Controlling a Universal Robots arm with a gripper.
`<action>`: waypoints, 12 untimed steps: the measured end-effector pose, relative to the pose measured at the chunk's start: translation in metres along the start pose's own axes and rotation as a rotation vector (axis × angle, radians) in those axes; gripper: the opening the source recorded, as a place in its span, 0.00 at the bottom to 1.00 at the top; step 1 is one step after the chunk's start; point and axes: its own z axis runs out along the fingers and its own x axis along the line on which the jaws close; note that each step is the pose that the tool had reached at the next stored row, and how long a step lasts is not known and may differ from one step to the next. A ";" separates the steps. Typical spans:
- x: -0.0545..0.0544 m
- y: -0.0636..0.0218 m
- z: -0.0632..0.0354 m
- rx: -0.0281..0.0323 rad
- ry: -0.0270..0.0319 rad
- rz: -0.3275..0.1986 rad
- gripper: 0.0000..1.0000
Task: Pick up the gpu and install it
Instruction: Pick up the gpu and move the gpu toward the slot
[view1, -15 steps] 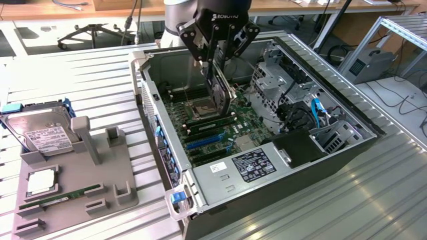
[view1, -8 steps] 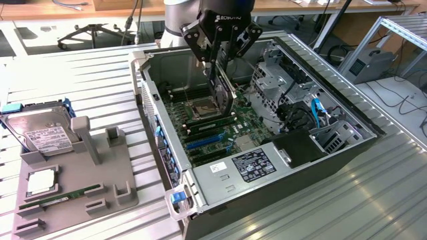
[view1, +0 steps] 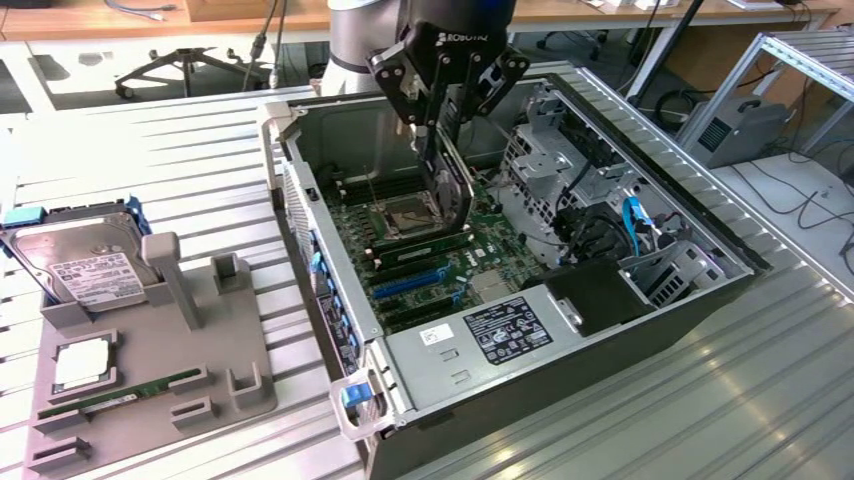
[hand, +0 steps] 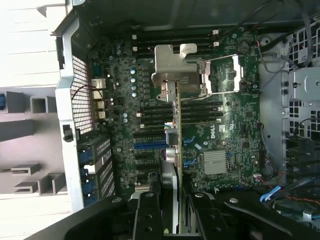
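The gpu (view1: 454, 195) is a thin dark card hanging on edge inside the open computer case (view1: 694, 225), above the green motherboard (view1: 420, 262). My gripper (view1: 438, 135) is shut on its upper edge. In the wrist view the gpu (hand: 175, 125) appears edge-on, with its silver bracket (hand: 172, 70) at the far end and my gripper (hand: 172, 195) clamped on either side of it. The card hovers over the memory slots and the processor socket (hand: 225, 75). The blue expansion slots (hand: 150, 145) lie just beside its line.
A grey parts holder (view1: 147, 380) on the exterior view's left carries a silver hard drive (view1: 87, 265), a processor chip (view1: 80, 365) and a green memory stick (view1: 120, 395). The case's drive cage (view1: 561, 170) and blue cables (view1: 634, 225) crowd the far side.
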 end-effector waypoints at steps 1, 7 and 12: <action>-0.001 0.0000 0.0002 0.0000 0.0000 0.000 0.27; -0.004 0.0004 0.0014 0.0003 0.0000 0.000 0.27; -0.007 0.0006 0.0021 0.0005 0.0000 0.000 0.27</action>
